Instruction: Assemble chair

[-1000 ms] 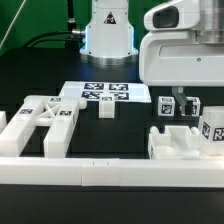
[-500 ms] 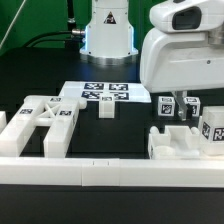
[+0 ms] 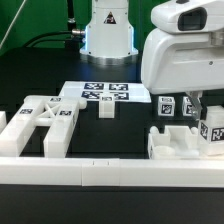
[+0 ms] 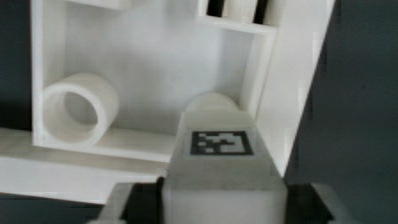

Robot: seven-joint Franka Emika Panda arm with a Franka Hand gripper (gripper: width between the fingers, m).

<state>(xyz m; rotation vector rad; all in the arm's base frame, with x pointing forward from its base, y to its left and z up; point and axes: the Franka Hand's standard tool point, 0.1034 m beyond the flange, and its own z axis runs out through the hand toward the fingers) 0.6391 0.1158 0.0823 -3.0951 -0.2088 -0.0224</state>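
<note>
My gripper has a white leg block with a black-and-white tag between its jaws, and the dark pads lie against both of its sides. In the exterior view the gripper hangs at the right over that tagged leg block. Just beyond the block lies a white chair part with a round hole, also seen as the chair part at the exterior view's lower right. Two small tagged blocks stand behind it. The X-braced frame lies at the exterior view's left.
The marker board lies flat at the middle back, with a small white block at its front edge. A long white border rail runs along the front. The arm's base stands behind.
The gripper has turned in place and its jaws have come together on the leg block. The other parts have not moved.
</note>
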